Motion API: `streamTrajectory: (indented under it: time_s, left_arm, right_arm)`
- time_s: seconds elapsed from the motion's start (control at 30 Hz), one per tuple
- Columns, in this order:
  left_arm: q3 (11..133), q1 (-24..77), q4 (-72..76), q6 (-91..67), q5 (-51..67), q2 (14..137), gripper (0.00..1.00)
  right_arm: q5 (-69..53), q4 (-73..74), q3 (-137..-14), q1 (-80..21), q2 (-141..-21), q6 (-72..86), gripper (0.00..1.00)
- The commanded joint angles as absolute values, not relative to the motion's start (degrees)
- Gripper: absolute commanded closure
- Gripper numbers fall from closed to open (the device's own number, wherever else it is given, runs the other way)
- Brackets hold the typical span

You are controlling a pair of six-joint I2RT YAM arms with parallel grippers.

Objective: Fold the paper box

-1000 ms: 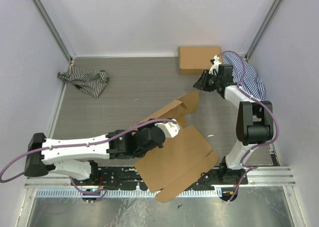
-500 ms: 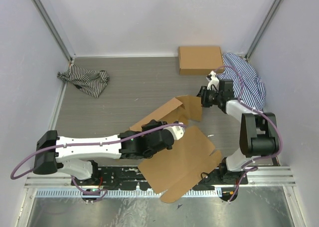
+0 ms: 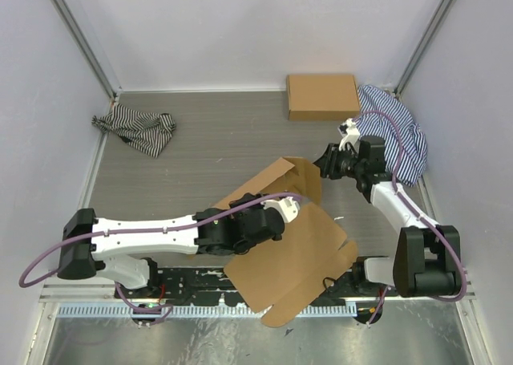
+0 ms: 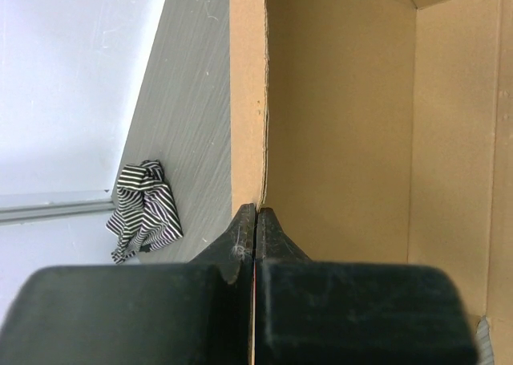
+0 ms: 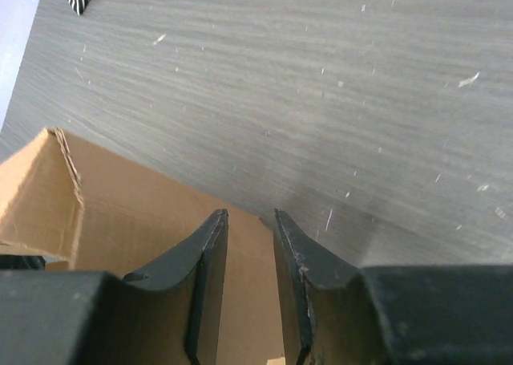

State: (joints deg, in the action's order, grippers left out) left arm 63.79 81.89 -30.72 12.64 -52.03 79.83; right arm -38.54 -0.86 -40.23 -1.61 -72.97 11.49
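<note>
Brown paper box (image 3: 304, 253): L pincer (image 4: 255, 211) pinches its wall edge; R pincer (image 5: 248, 215) part-spread at its flap edge.

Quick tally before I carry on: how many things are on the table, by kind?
Cardboard boxes: 2 (paper box, closed box)
Striped cloths: 2 (black-and-white cloth, blue-and-white cloth)
Total: 4

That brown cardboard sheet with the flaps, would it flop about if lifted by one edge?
Probably fairly stiff: the paper box holds a wall raised with the left pincer pinching just one edge. It would likely hinge at its creases rather than sag. Thin board, so probably light for its size.
</note>
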Motion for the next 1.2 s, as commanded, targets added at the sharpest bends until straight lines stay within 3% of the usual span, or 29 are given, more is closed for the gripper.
streamTrajectory:
  time_s: [0.0,0.23,0.7,1.17]
  left_arm:
    - [65.8,82.35,-33.38,8.94,-50.7,81.63,1.0]
    - [66.01,82.53,-34.09,7.46,-50.45,83.23,1.0]
    - [68.64,82.53,-40.12,0.38,-51.37,86.01,1.0]
    - [69.07,82.49,-39.51,-0.18,-50.05,85.67,1.0]
  right_arm:
    - [-38.52,-4.05,-36.18,-2.66,-69.41,13.39,0.65]
    - [-37.61,-10.11,-29.22,-4.8,-64.37,15.54,0.62]
    - [-31.53,-9.54,-24.98,-10.71,-54.6,15.65,0.46]
    - [-33.49,-11.85,-22.86,-14.18,-53.06,15.07,0.44]
